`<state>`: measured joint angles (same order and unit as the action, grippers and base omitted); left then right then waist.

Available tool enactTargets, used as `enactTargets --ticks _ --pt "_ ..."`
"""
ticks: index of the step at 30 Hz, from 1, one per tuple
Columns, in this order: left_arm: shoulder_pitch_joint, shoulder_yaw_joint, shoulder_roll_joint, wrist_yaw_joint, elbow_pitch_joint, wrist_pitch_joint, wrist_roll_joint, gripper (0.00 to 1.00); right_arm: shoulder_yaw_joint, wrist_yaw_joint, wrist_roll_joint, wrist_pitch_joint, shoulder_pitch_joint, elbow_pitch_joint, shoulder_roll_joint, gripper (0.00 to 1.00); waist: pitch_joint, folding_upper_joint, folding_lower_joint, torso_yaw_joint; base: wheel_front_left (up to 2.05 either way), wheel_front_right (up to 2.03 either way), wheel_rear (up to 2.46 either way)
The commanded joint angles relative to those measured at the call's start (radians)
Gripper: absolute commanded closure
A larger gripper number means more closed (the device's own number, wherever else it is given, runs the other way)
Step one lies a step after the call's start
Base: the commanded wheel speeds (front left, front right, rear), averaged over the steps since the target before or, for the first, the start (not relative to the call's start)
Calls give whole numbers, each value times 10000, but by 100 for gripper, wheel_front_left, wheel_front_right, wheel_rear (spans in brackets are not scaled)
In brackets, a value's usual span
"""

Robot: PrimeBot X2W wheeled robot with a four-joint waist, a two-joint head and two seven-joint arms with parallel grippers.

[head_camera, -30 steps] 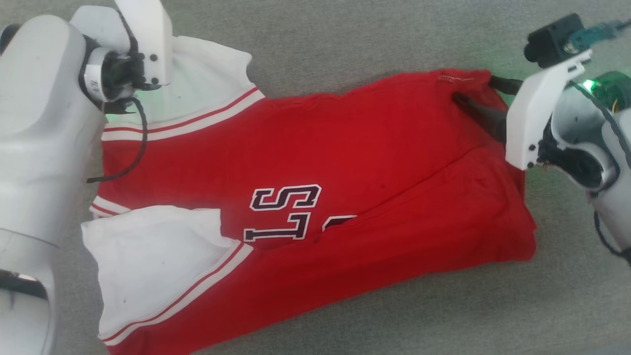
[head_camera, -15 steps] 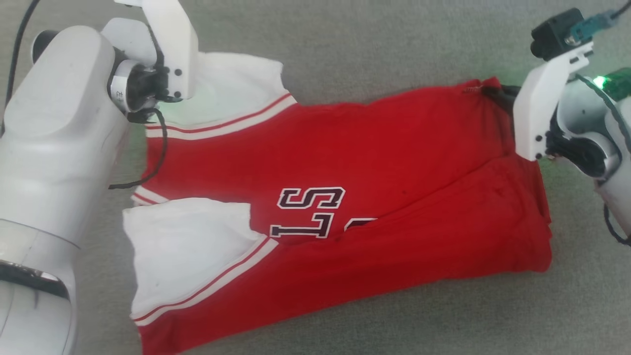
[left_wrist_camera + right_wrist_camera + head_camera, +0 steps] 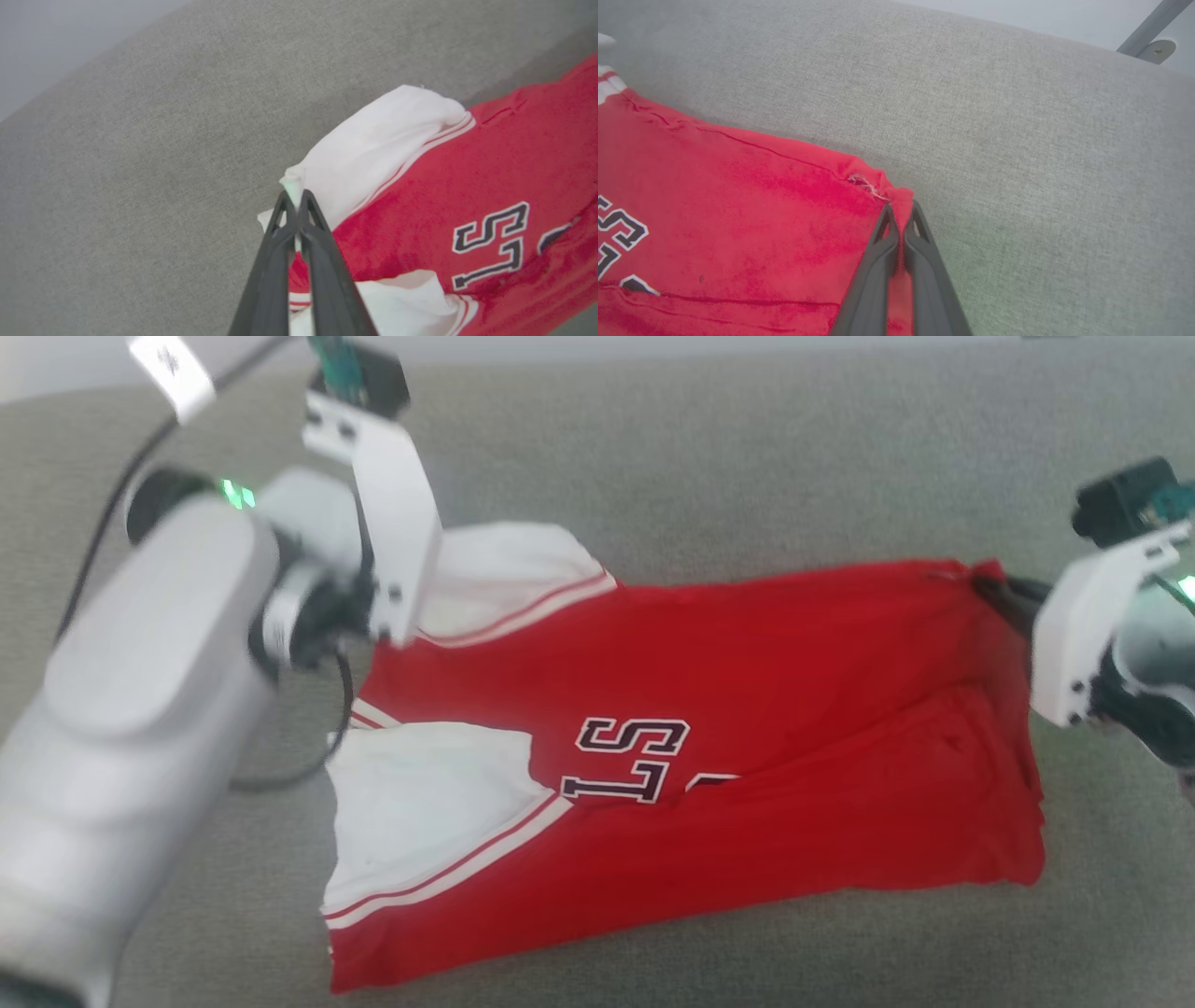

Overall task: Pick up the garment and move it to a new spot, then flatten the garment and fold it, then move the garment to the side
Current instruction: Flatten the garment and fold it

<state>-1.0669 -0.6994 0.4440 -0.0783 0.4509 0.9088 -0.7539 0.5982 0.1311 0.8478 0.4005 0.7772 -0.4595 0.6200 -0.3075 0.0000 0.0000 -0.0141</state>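
The garment (image 3: 747, 709) is bright red with white cuff panels, stripe trim and dark letters, spread on a grey cloth surface. My left gripper (image 3: 294, 198) is shut on a fold of the far white cuff (image 3: 373, 140). In the head view that gripper is hidden behind its white wrist bracket (image 3: 392, 513). My right gripper (image 3: 900, 207) is shut on the garment's far red corner (image 3: 901, 193), seen in the head view at the garment's right edge (image 3: 999, 593). The near white cuff (image 3: 429, 812) lies flat.
Grey fabric surface (image 3: 747, 448) extends around the garment on all sides. A pale wall and a metal bracket (image 3: 1155, 46) lie beyond the surface's far edge in the right wrist view.
The right gripper has closed on the red corner. The head camera has moved, shifting the whole picture. The garment's far edge now looks drawn taut between the two grippers.
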Motion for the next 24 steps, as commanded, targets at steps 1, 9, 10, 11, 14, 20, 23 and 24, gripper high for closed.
enactTargets --ticks 1,9,10,11,14,20,23,24 --pt "489 0 268 -325 -763 239 -28 100 -215 -7 -37 4 -359 120 117 100 288 0 0 189 0 0 0" --pt "3215 -135 1920 -2286 -5515 1437 -24 100 -1561 -6 -405 473 -2249 1055 289 100 779 0 0 420 0 0 0" --pt "3555 -173 2085 -2480 -5949 1517 -20 100 -1745 -6 -473 542 -2518 1166 282 100 827 0 0 448 0 0 0" --pt "3862 -204 2228 -2674 -6334 1568 -19 100 -1912 -6 -492 665 -2776 1257 235 100 856 0 0 469 0 0 0" --pt "4682 -243 2519 -3124 -7076 1594 -123 100 -2366 -4 -614 983 -3487 1542 81 100 935 0 0 536 0 0 0" --pt "5983 -301 2679 -3325 -7065 1125 -414 100 -2963 -4 -932 1602 -4444 1807 -461 100 1048 0 0 600 0 0 0" --pt "6311 -179 2501 -3051 -6510 449 -578 96 -3093 -4 -948 1805 -4612 1747 -819 100 1126 0 0 612 0 0 0" --pt "6354 -160 2462 -2899 -6280 181 -579 73 -3157 -4 -1020 1836 -4606 1688 -904 100 1158 0 0 623 0 0 0"
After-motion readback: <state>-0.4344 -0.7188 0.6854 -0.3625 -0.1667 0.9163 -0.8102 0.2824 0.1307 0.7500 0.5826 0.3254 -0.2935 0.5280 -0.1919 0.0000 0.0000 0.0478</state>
